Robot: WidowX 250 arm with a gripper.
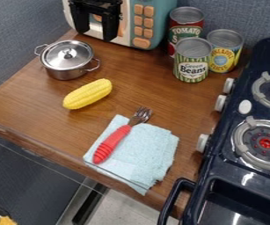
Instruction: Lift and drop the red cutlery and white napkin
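The gripper [95, 35] hangs at the top left, in front of the toy microwave, its two black fingers apart and nothing visible between them. It is well above and left of the cutlery and cloth. A fork with a red handle [112, 144] lies slantwise on a pale blue-white napkin [141, 151]. Its metal tines point up and to the right, past the cloth's upper edge. The napkin is spread near the front edge of the wooden counter, slightly rumpled along its right side.
Yellow corn [87, 94] lies left of centre, with a lidded metal pot [67, 61] behind it. A toy microwave [141, 22] and several cans, one of green beans [192, 63], stand at the back. The dark stove [257, 176] borders the counter [37, 110] on the right.
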